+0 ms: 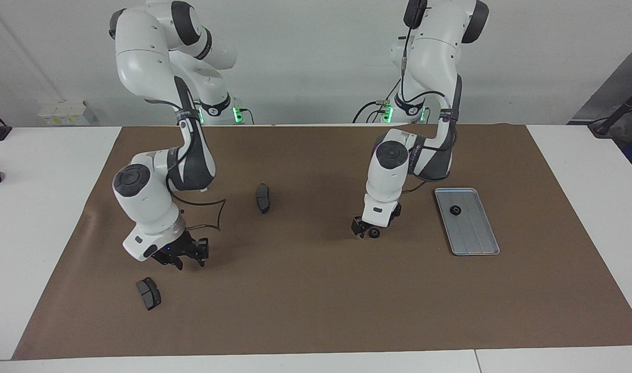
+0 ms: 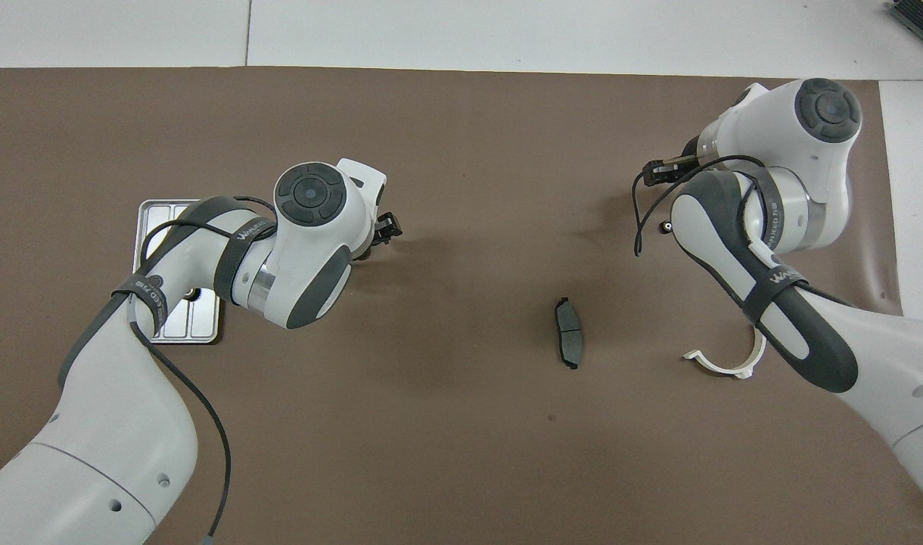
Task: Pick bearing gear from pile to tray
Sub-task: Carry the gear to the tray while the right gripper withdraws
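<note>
A black ring [image 1: 374, 233] lies on the brown mat beside the silver tray [image 1: 474, 235]. My left gripper [image 1: 365, 231] is low over the mat right at this ring; its tip also shows in the overhead view [image 2: 386, 226], where the arm hides the ring. A second black ring [image 1: 455, 210] lies in the tray. My right gripper [image 1: 190, 260] is open and empty, low over the mat toward the right arm's end. It covers the spot of a third ring, which shows only as a small speck in the overhead view [image 2: 667, 225].
One dark brake pad [image 1: 148, 293] lies farther from the robots than the right gripper. Another brake pad [image 1: 263, 197] lies mid-mat. The white half-ring bracket [image 2: 722, 365] shows only in the overhead view, beside the right arm. The tray's rim [image 2: 153, 216] is partly under the left arm.
</note>
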Robot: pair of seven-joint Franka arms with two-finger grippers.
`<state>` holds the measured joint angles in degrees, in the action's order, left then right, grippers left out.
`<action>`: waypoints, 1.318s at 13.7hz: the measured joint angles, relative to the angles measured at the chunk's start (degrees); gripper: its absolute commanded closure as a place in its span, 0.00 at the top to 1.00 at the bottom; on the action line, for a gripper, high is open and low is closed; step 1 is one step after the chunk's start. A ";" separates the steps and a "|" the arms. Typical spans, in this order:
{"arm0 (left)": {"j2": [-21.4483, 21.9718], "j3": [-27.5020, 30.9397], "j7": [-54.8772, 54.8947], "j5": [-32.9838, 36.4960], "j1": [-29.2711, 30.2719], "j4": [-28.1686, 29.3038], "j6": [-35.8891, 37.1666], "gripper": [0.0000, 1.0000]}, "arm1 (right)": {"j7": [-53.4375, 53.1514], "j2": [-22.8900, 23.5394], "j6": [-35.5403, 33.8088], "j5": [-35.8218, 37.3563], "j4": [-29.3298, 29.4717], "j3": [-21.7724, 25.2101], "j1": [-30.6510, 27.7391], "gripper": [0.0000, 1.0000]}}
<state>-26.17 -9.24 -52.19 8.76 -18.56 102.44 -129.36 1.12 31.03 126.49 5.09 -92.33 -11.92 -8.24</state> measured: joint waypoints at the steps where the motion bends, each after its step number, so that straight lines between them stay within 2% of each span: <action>1: -0.05 0.03 -0.19 0.00 0.00 0.04 -0.04 0.68 | 0.15 -0.52 -1.70 0.00 -0.53 -0.11 -0.05 0.60; 3: -0.06 0.08 -0.26 0.00 0.00 0.20 -0.57 0.56 | 0.15 -1.29 -2.34 -0.01 -1.75 -0.55 0.68 0.60; 4: -0.06 0.12 -0.32 0.00 0.00 0.60 -1.34 0.47 | 0.14 -1.50 -2.34 -0.02 -2.19 -0.69 1.43 0.60; 5: -0.08 0.15 -0.33 0.00 0.00 1.06 -1.91 0.33 | 0.09 -1.62 -2.34 -0.02 -2.55 -0.75 2.08 0.60; 6: -0.07 0.18 -0.41 0.00 0.01 1.37 -2.44 0.03 | 0.09 -1.76 -2.34 -0.02 -3.03 -0.76 2.46 0.60; 7: -0.03 0.14 -0.47 0.00 0.01 1.34 -2.98 0.00 | 0.09 -1.95 -2.34 -0.02 -3.68 -0.76 2.55 0.60; 14: 1.15 1.17 -0.26 0.00 1.68 -0.25 -0.80 0.00 | 0.10 -3.11 -1.36 -0.01 -7.55 -0.65 1.93 0.60; 16: 5.45 1.18 2.84 -1.10 5.74 -0.56 2.61 0.00 | 0.13 -3.52 -1.36 0.07 -8.10 -0.51 1.87 0.60; 18: 11.00 1.30 11.92 -5.27 11.32 -0.50 8.90 0.00 | 0.50 -3.63 -1.36 0.14 -8.31 -0.31 1.70 0.60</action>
<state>-15.17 -7.94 -40.27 3.49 -7.24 101.95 -120.46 1.61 27.40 125.12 5.23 -100.63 -12.24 -6.55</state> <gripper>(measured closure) 0.652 0.396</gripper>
